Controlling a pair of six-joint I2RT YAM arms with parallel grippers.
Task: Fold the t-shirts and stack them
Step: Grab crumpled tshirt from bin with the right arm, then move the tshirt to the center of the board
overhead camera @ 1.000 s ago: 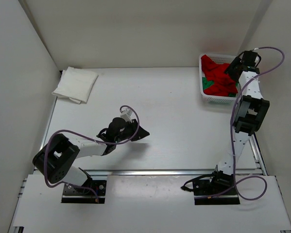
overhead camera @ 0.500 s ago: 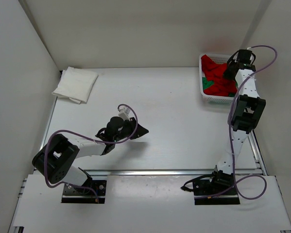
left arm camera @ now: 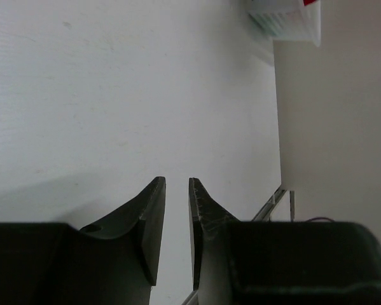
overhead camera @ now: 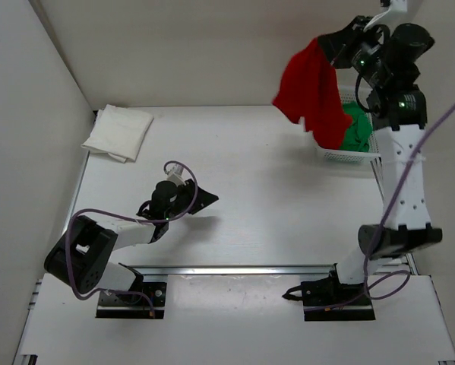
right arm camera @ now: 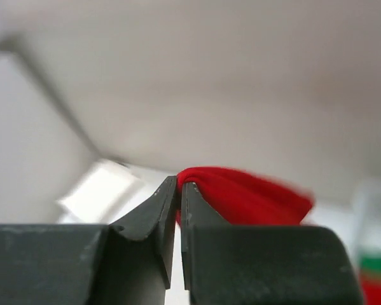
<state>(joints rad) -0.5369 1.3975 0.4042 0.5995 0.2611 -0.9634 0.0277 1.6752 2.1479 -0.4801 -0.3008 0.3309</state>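
The right gripper (overhead camera: 332, 43) is raised high over the far right corner, its jaws clenched on a fold of the red shirt (overhead camera: 314, 84). The shirt hangs in the air above the table (overhead camera: 273, 198), partly in front of the white basket (overhead camera: 341, 156). The green shirt (overhead camera: 356, 131) lies in that basket. The white shirt (overhead camera: 119, 131) lies folded at the far left of the table. The left gripper (overhead camera: 209, 199) sits low over the near left part of the table, its jaws a narrow slit apart with nothing between them.
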